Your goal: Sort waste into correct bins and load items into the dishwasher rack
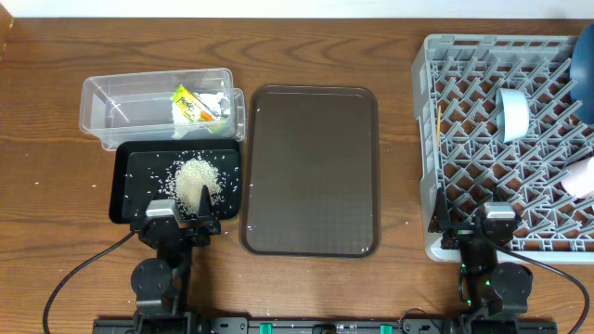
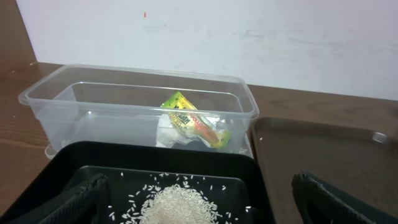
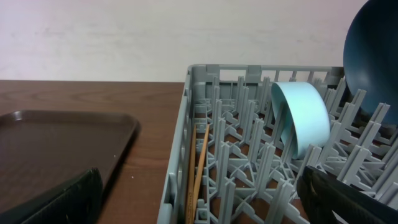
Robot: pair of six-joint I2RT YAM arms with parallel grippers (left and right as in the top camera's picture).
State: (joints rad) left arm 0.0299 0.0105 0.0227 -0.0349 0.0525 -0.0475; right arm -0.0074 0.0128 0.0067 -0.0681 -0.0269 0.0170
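Note:
The yellow-green wrapper (image 1: 195,104) (image 2: 193,124) lies in the clear tub (image 1: 102,102) (image 2: 62,93). A pile of white rice (image 1: 195,178) (image 2: 177,204) lies in the black tray (image 1: 130,186) (image 2: 124,155). In the grey rack (image 1: 422,139) (image 3: 180,155) stand the pale blue bowl (image 1: 512,113) (image 3: 301,118) and the dark blue dish (image 1: 587,74) (image 3: 373,50). The chopsticks (image 1: 436,153) (image 3: 198,168) lie along its left wall. A pale pink cup (image 1: 581,176) shows at the right edge. The green cup is out of view. My left gripper (image 1: 181,218) (image 2: 199,208) is open at the black tray's near edge. My right gripper (image 1: 473,227) (image 3: 205,199) is open at the rack's near left corner.
A large brown serving tray (image 1: 311,167) (image 3: 62,143) lies between the black tray and the rack; its corner also shows in the left wrist view (image 2: 323,149). A few rice grains lie loose on the wooden table (image 1: 56,186). A white wall stands behind the table.

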